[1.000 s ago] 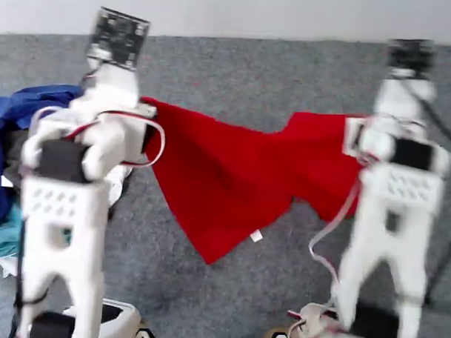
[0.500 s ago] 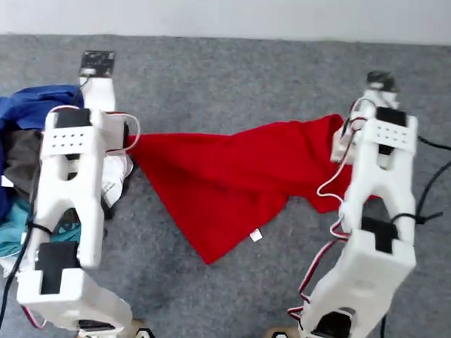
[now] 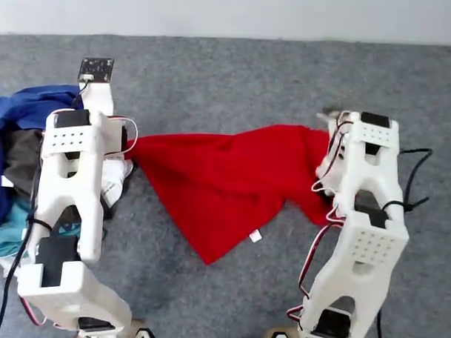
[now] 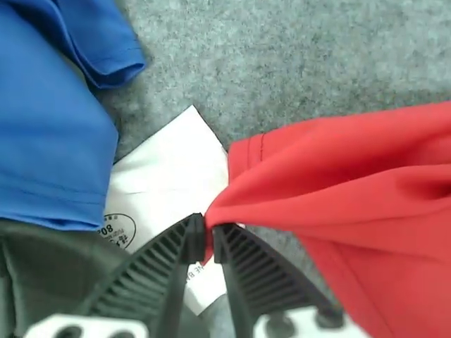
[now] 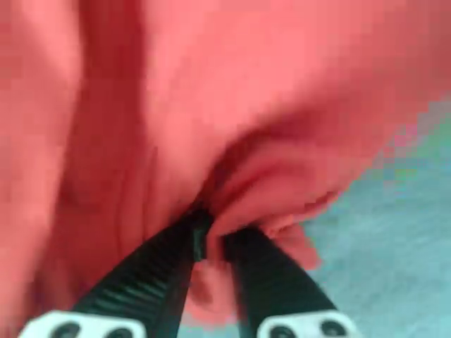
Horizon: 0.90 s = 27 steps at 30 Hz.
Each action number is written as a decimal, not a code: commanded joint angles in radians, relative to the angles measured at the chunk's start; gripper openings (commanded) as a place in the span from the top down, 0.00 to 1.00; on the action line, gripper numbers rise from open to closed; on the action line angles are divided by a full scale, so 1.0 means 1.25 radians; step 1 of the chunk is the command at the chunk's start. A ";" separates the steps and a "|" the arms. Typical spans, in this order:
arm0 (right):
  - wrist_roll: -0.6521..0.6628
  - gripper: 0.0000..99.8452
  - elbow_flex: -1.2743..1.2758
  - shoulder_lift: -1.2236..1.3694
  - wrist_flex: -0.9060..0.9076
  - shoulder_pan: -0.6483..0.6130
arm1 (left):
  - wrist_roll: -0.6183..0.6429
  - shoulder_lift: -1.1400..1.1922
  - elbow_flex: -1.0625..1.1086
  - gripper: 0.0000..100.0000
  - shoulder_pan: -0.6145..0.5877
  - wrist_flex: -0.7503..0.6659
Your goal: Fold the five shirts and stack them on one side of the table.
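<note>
Grey felt covers our worktop (image 3: 236, 73). Nearest us, the red shirt (image 3: 217, 191) trails a corner toward the near edge. Farther back, our left jaws pinch one end tightly and our right jaws the other. We judge we are spreading it, and next must lay it flat. At the left edge heap the other shirts (image 3: 12, 132).

Grey table (image 3: 236, 73); red shirt (image 3: 217, 183) spread mid-table; blue-topped shirt pile (image 3: 20, 110) at left edge
</note>
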 commanded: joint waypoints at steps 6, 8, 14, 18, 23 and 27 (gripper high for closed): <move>0.218 0.99 0.135 -0.187 0.180 0.169 | 0.005 -0.082 -0.037 0.99 -0.005 0.081; 0.311 0.99 0.255 -0.258 0.181 0.193 | 0.005 -0.107 -0.037 0.99 -0.005 0.101; 0.516 0.93 0.513 -0.478 0.176 0.250 | -0.038 -0.177 -0.034 0.99 -0.002 0.176; 0.490 0.78 0.485 -0.574 0.176 0.296 | -0.048 -0.187 -0.033 0.99 -0.004 0.218; 0.360 0.78 0.373 -0.632 0.174 0.279 | -0.047 -0.191 -0.033 0.99 0.000 0.220; 0.211 0.89 0.254 -0.617 0.171 0.217 | -0.047 -0.188 -0.033 0.99 0.000 0.220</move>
